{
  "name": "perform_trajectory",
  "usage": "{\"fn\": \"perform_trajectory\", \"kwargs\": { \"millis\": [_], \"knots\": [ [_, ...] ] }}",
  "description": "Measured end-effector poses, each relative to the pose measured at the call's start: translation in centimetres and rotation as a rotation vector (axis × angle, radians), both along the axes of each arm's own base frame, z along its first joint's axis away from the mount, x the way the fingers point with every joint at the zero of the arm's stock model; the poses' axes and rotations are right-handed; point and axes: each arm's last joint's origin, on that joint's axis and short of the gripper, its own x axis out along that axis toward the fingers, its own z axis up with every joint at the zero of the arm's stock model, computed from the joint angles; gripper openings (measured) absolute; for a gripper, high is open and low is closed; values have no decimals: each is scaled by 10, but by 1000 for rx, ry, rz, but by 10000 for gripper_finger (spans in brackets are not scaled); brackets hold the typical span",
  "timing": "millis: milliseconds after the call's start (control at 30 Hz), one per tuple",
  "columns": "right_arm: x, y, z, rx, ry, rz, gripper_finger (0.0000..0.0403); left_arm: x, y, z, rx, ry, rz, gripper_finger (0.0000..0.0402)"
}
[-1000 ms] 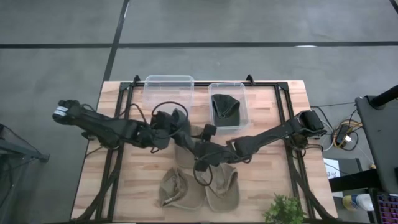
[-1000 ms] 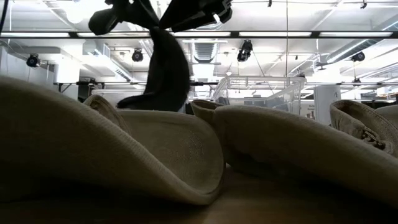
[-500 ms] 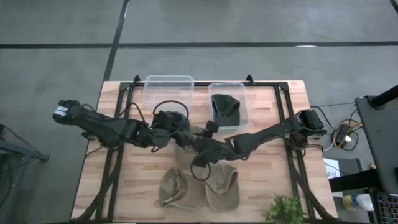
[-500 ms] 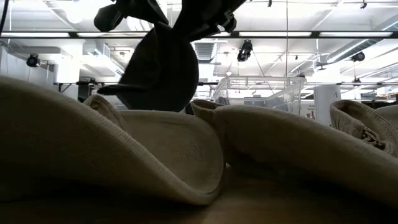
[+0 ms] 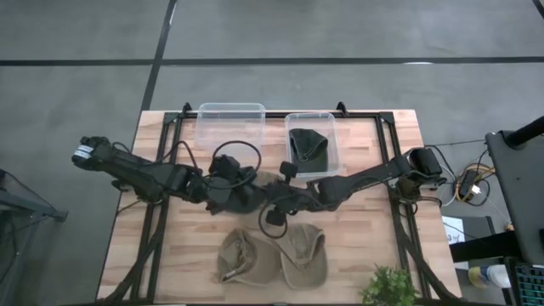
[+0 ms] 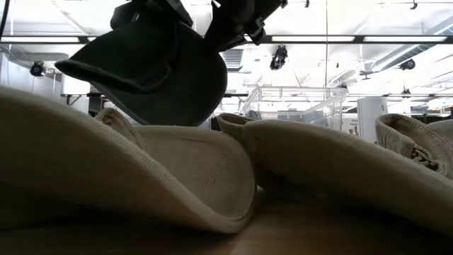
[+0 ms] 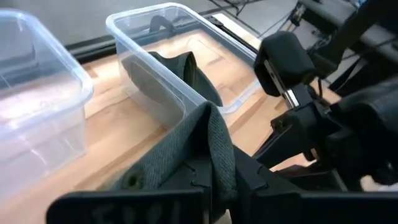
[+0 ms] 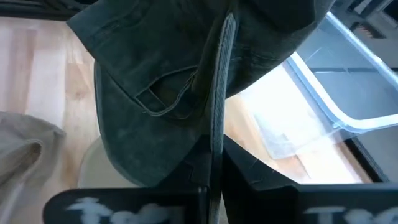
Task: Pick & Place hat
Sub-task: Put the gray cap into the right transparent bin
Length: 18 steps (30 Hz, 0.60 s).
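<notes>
A dark green fabric hat [image 5: 255, 189] is pinched mid-frame by both the left gripper [image 5: 240, 190] and right gripper [image 5: 274, 197].

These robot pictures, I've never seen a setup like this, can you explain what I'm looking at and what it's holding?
Two dark robot arms work at a wooden table. One picture looks straight down from above, one looks level across the tabletop, and two come from cameras on the arms' wrists. In the middle, the left gripper and the right gripper both pinch one dark green hat, holding it up in the air. Two tan hats lie on the table's near side. At the far side stand an empty clear bin and a second clear bin with another dark hat inside.
</notes>
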Motion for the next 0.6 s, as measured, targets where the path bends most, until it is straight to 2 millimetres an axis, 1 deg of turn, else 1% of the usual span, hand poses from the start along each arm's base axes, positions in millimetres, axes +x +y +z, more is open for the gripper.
{"fn": "perform_trajectory", "kwargs": {
  "millis": [133, 267, 400, 500, 600],
  "knots": [
    [0, 1, 0, 29, 3, 11, 10, 0, 0, 2, 35, 14, -23, 52],
    [0, 2, -1, 78, 12, 47, 10, -2, 1, 5, 107, 38, -49, 102],
    [-2, 2, -3, 80, 41, 52, 10, -2, 3, 10, 188, 48, -14, 144],
    [-3, 3, -5, 129, 68, 88, 9, -3, 4, 21, 211, 21, 22, 158],
    [-4, 3, -7, 128, 86, 86, 9, -3, 4, 35, 218, -11, 22, 160]
  ]
}}
